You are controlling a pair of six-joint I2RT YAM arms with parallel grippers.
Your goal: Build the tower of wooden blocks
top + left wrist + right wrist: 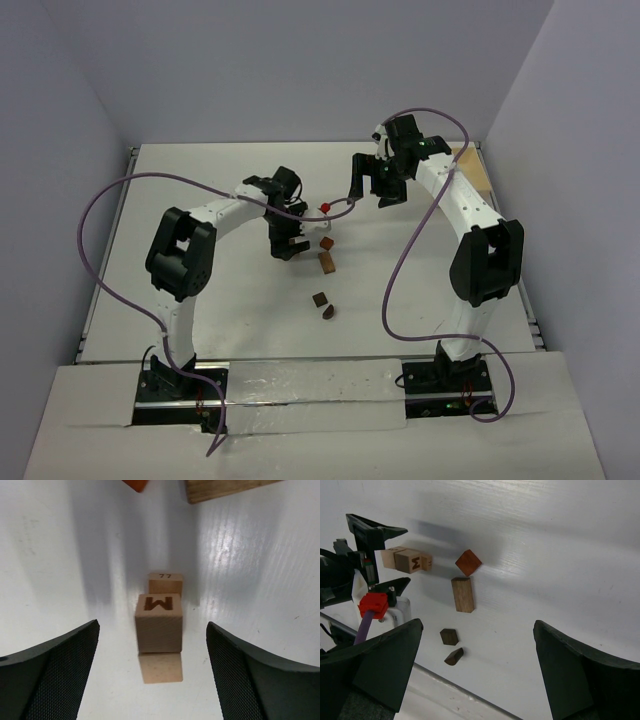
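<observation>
A light tan cube marked M (159, 622) rests on other tan blocks on the white table, with one marked 77 (165, 583) showing at its far side. My left gripper (152, 627) is open and empty, one finger on each side of the M cube and apart from it; from above it (285, 244) is low at mid-table. A red-brown block (468, 562), an oblong brown block (463, 594), a dark cube (449, 636) and a dark wedge (454, 656) lie loose nearby. My right gripper (477, 626) is open and empty, raised above them at the back (372, 188). Nothing else is stacked.
A pale wooden piece (470, 165) lies at the table's far right, partly behind the right arm. Purple cables (400, 270) loop over the table from both arms. White walls close in the left, back and right sides.
</observation>
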